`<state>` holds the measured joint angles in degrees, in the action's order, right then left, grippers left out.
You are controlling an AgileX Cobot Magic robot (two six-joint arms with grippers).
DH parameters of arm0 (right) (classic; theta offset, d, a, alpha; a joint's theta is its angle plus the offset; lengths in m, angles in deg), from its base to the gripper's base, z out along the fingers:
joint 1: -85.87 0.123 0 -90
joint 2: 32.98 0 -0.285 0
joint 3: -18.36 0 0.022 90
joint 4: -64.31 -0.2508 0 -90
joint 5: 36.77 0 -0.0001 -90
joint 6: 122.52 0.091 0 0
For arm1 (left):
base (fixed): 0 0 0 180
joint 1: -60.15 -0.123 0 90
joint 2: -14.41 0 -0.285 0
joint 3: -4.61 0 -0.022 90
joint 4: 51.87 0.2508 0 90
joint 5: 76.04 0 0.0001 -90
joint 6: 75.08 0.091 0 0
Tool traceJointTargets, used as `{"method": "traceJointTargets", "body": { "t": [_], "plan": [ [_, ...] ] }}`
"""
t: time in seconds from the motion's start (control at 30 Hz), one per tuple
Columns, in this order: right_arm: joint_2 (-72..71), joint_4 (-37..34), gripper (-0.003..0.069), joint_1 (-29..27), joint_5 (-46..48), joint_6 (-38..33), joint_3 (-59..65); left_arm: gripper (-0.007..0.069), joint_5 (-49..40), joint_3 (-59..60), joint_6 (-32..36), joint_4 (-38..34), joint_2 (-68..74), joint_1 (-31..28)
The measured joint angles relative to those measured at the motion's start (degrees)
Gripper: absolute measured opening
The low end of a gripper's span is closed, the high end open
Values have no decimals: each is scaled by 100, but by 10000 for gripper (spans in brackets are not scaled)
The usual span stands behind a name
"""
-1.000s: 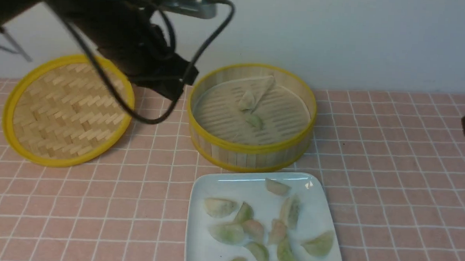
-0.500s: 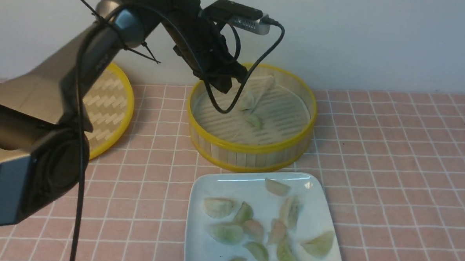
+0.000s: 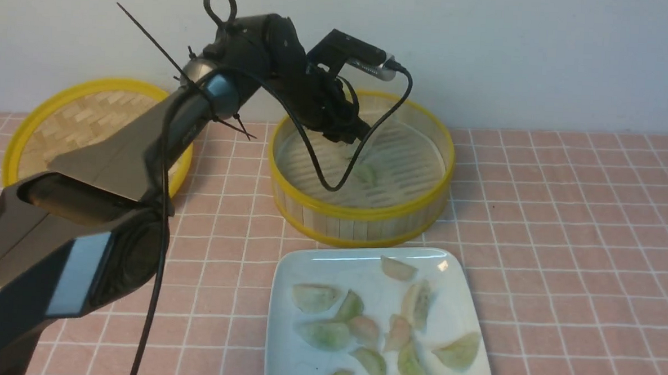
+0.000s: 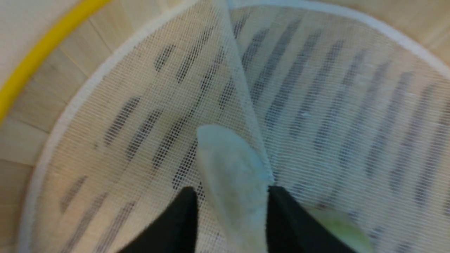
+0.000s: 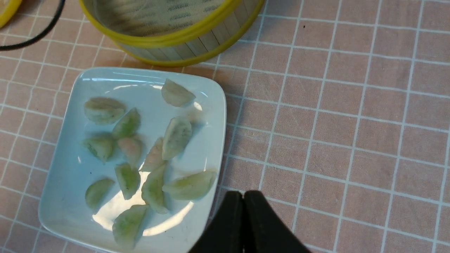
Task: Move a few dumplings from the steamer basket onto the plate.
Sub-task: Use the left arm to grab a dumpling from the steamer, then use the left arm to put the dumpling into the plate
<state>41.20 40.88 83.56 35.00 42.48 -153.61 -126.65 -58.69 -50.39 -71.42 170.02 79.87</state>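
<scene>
left hand (image 4: pixel 232 189) parted, straddling a pale dumpling (image 4: pixel 228 158) on the liner (image 4: pixel 316 88) in the basket (image 3: pixel 360 222), seemingly not yet pinching; right hand (image 5: pixel 243 196) shut, empty. likely soft, slick, light: squeeze gently across its plump middle.

The left arm (image 3: pixel 121 150) has a boxy silver-grey link with a dark side panel, a black wrist, a silver-and-black camera (image 3: pixel 355 54), a looping black cable (image 3: pixel 333 187) and protruding black cable ties (image 3: pixel 149 37)

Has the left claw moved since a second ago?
Yes. The left claw swung right, from the gap between the lid and the steamer basket, to inside the basket's rim.
</scene>
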Motion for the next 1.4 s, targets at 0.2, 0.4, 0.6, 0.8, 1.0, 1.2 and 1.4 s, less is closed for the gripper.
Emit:
{"method": "traceJointTargets", "body": {
  "t": [0.2, 0.4, 0.6, 0.8, 1.0, 1.2, 1.4],
  "plan": [
    [0, 0, -10, 0, 0, 14, 0, 375, 351, 0, 7, -39, 319, 0],
    [0, 0, -10, 0, 0, 18, 0, 239, 470, -11, 7, -129, 358, 0],
    [0, -6, -10, 0, 0, 18, 0, 239, -38, -215, 7, -103, 321, 0],
    [0, -17, -10, 0, 0, 18, 0, 239, -950, -636, -57, -99, 143, 0],
    [-23, -46, -10, 0, 0, 18, 0, 239, -1954, -1229, -236, 5, -120, 0],
    [-301, -8, -10, 0, 7, 18, 0, 239, -2056, -1033, -1066, 105, -864, 8],
    [-803, 236, -10, 0, 28, 18, 0, 239, -2056, 1366, -1189, 157, -2462, 318]
  ]
}}
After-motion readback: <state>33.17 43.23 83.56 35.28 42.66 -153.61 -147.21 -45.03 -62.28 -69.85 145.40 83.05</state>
